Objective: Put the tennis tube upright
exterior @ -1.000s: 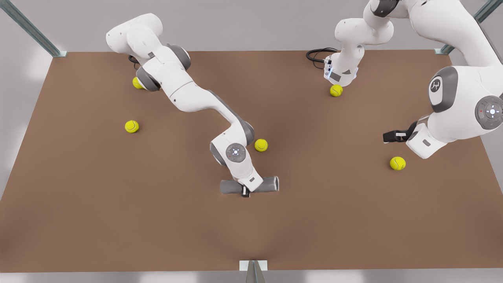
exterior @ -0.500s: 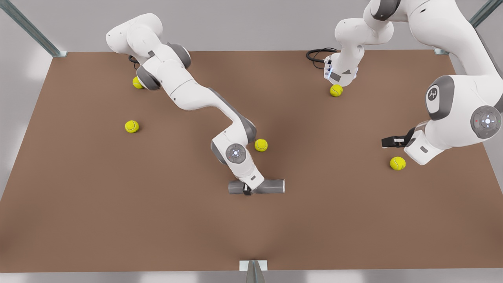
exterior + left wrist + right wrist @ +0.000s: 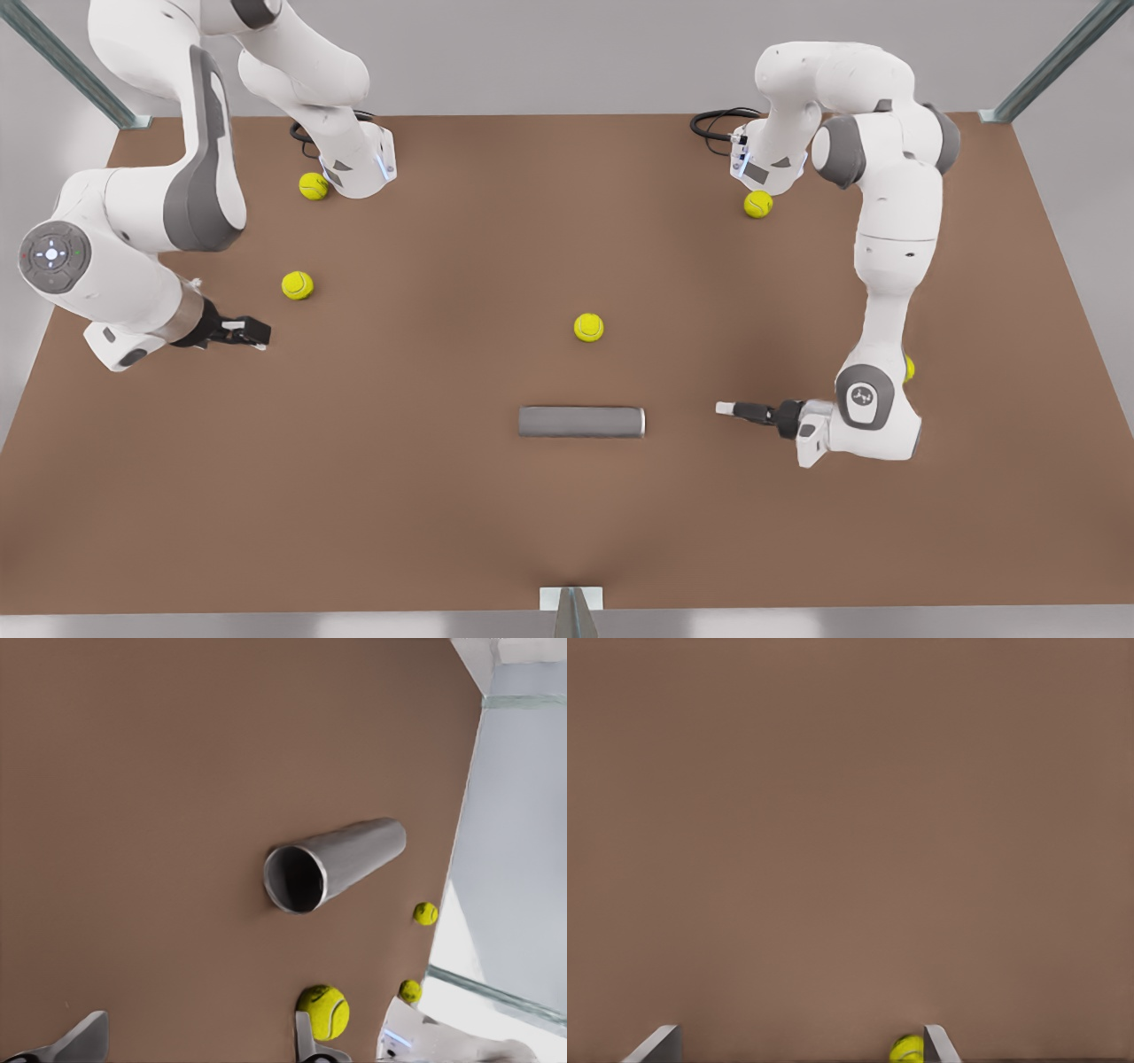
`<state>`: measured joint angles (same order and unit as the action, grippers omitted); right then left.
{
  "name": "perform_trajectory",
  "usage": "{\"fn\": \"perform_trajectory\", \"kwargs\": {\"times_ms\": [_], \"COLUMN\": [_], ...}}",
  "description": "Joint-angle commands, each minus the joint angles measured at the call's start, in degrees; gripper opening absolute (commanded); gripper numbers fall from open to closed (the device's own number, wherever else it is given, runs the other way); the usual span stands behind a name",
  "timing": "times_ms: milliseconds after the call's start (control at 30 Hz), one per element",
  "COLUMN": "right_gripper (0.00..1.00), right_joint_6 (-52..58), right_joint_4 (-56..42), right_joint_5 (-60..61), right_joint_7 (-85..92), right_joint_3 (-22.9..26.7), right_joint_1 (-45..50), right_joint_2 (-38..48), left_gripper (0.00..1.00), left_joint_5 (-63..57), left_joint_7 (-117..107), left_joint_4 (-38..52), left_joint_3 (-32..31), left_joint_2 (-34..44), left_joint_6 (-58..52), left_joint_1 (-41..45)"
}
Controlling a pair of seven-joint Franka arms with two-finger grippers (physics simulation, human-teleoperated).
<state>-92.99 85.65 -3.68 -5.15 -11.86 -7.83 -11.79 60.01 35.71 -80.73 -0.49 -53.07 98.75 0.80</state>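
The tennis tube (image 3: 580, 422) is a grey cylinder lying flat on the brown table (image 3: 443, 532), its silvery rim toward the front view's right. In the left wrist view the tennis tube (image 3: 341, 864) shows its open end. My left gripper (image 3: 722, 408) hovers low at the front view's right, a short gap from that rim end and pointing at it. Its fingers (image 3: 306, 1041) are wide apart, so the left gripper (image 3: 195, 1041) is open and empty. My right gripper (image 3: 257, 333) hangs far off at the front view's left, open, and the right gripper (image 3: 799, 1045) holds nothing.
Several yellow tennis balls lie about: one (image 3: 589, 327) behind the tube, one (image 3: 297, 284) near the right gripper, two (image 3: 312, 186) (image 3: 757, 204) by the arm bases. A black cable (image 3: 713, 124) coils at the back edge.
The right gripper let go of the tube and pulled far back to the front view's left. The left arm swung down beside the tube's rim end. The tube had slid slightly right.
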Motion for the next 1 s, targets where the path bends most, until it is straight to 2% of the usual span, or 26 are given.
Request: {"fn": "perform_trajectory", "kwargs": {"times_ms": [0, 67, 167, 333, 500, 667, 967], "right_gripper": [1.0, 1.0, 1.0, 1.0, 1.0, 1.0, 1.0], "right_joint_6": [0.0, 0.1, 0.0, -0.3, -0.4, 0.1, -0.1], "right_joint_4": [-0.5, -0.4, -0.3, -0.3, -0.9, -3.8, -3.8], "right_joint_5": [0.1, -0.1, -0.1, -1.8, -2.0, -1.3, -1.7], "right_joint_7": [-0.1, -0.7, -0.7, -0.7, -0.4, 0.0, -0.5], "right_joint_3": [0.0, -0.2, -0.3, -0.4, -0.4, -0.1, -0.4], "right_joint_1": [0.4, 1.0, 1.1, 2.3, 3.5, -0.2, 1.0], "right_joint_2": [-0.1, -0.1, -0.2, -0.5, -0.5, -0.4, -0.4], "left_gripper": [1.0, 1.0, 1.0, 1.0, 1.0, 1.0, 1.0], "left_joint_5": [16.6, 21.6, 23.1, 23.0, 23.7, 26.5, 30.1], "left_joint_7": [4.0, 12.9, 14.0, 13.2, 13.2, 12.9, 13.5], "left_joint_4": [-1.2, -2.7, -3.8, -3.7, -3.7, -3.8, -3.6], "left_joint_3": [-0.7, -1.3, -2.1, -2.8, -3.8, -3.9, -3.9], "left_joint_2": [-0.6, -2.8, -2.8, -2.0, -2.3, -2.6, -3.5], "left_joint_6": [0.4, 1.0, 2.4, 2.7, 5.2, 8.0, 9.4], "left_joint_1": [-0.3, -0.2, 0.2, 0.4, 4.2, 8.0, 9.7]}}
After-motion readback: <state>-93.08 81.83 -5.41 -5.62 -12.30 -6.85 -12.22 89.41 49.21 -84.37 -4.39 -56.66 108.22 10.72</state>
